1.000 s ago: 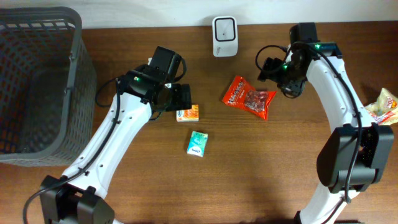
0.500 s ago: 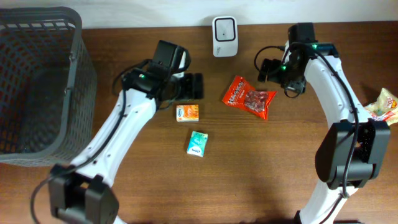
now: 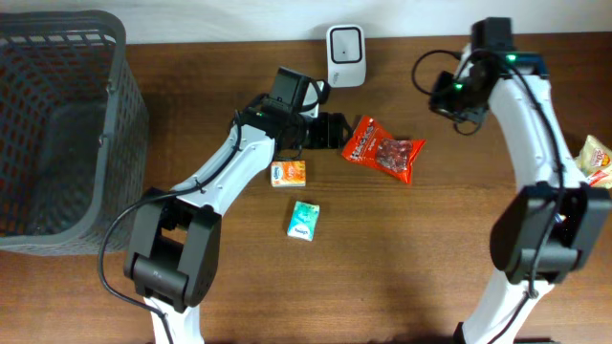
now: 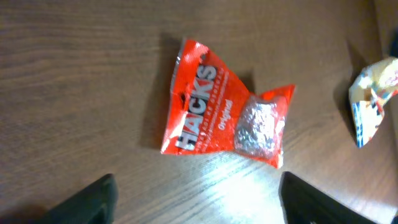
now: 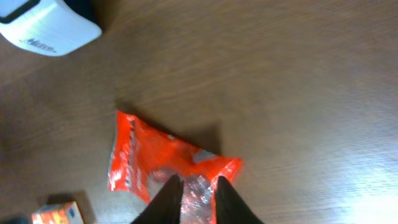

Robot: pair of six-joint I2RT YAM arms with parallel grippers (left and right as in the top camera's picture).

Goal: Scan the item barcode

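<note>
Overhead, nearest the arm bases lies a teal packet [image 3: 303, 221], then a small orange box [image 3: 289, 173], both loose on the wooden table [image 3: 430, 272]. Beyond them the left gripper [image 3: 335, 132] hovers with fingers spread wide, holding nothing, just beside the red snack bag [image 3: 382, 150], which lies flat and reads "HACKS Original". The right gripper [image 5: 198, 186] hangs above the bag's far side, fingers drawn nearly together on nothing. Farthest back stands the white scanner [image 3: 344, 55]; its label is illegible. A grey basket [image 3: 117, 31] fills the left edge.
</note>
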